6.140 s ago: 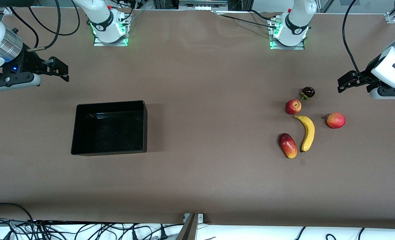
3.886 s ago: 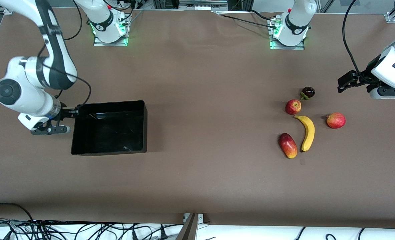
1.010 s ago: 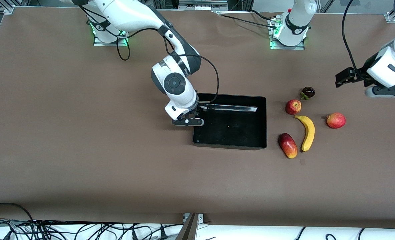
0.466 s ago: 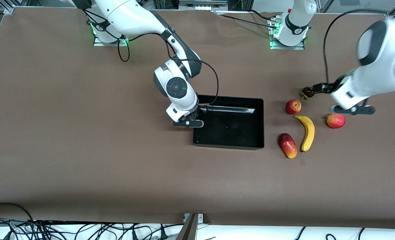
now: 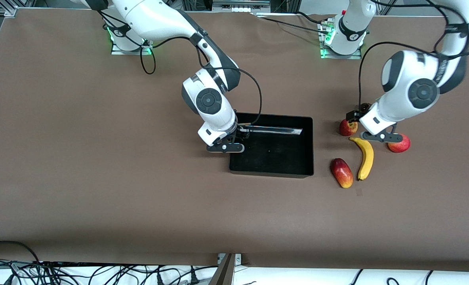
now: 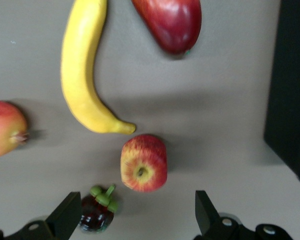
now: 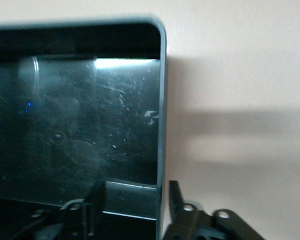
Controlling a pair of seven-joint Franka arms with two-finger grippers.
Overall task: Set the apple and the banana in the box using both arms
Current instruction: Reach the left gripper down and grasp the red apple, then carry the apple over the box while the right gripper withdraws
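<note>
Now mid-task, fruit untouched. Box (image 5: 272,158) on table (image 5: 100,178) beside fruit cluster, probably set close to shorten carry. Right claw (image 7: 132,207) straddling box wall at end toward right arm's base, fingers spread off wall (looks like release, not grip). Left claw (image 6: 135,220) released wide, hovering over apple (image 6: 144,162), lined up for pick. Banana (image 6: 82,75) just beside apple, tip almost touching. Mango (image 5: 341,173) nearer camera, between box and banana. Dark fruit (image 6: 99,210) close by: risk of snagging.

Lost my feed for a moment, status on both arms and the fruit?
Left gripper open over the apple. Right gripper open astride the box wall. Banana on the table. Mangosteen close beside apple.
</note>
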